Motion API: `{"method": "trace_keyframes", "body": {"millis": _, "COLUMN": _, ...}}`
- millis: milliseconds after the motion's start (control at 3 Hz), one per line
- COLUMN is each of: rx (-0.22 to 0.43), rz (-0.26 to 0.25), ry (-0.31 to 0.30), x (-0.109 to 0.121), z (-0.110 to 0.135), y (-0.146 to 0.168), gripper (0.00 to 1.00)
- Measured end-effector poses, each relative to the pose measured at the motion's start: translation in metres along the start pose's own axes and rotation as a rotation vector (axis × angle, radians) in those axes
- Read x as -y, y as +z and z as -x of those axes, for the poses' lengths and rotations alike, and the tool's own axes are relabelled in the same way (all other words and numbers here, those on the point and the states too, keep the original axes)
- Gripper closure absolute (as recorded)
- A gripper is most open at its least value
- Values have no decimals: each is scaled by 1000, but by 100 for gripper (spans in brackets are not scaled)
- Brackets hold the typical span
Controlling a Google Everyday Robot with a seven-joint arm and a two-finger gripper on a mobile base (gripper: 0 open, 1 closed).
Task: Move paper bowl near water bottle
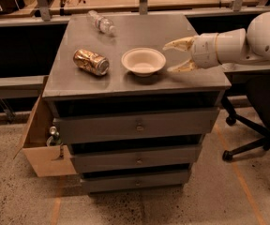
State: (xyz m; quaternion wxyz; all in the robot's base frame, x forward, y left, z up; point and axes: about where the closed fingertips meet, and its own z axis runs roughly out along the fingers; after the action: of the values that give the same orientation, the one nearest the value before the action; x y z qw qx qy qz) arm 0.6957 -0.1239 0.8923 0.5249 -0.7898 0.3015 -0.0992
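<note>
Camera view: the gripper [168,58] hangs over the right part of the worktop [182,27], reaching in from the right at the end of a white arm [238,43]. Its two tan fingers [179,43] are partly open and hold nothing, with their tips pointing left. The farther finger sits higher in the picture, and the nearer one lies low over the grey surface.

Just left of those tips is the paper bowl [143,61], upright near the middle of the worktop, with a narrow gap showing between its rim and the gripper. Left of the bowl and apart from it, a dented gold-brown drink can [91,62] lies on its side.

The water bottle [101,22] lies on its side near the back edge, left of centre. It is well apart from the bowl, behind both the bowl and the can.

Below the worktop are three grey drawers [135,125]. An open cardboard box [36,146] stands against the cabinet's left side, and a dark office chair [261,121] stands on the floor to the right.
</note>
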Motion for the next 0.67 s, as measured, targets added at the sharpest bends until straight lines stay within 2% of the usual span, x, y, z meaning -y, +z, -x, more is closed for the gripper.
{"method": "trace_keyframes", "body": {"millis": 333, "rx": 24, "rz": 35, "ry": 8, "x": -8, "z": -2, "y": 9, "gripper": 54}}
{"method": "trace_keyframes", "body": {"millis": 667, "rx": 50, "rz": 45, "ry": 0, "x": -5, "z": 0, "y": 21, "gripper": 67}}
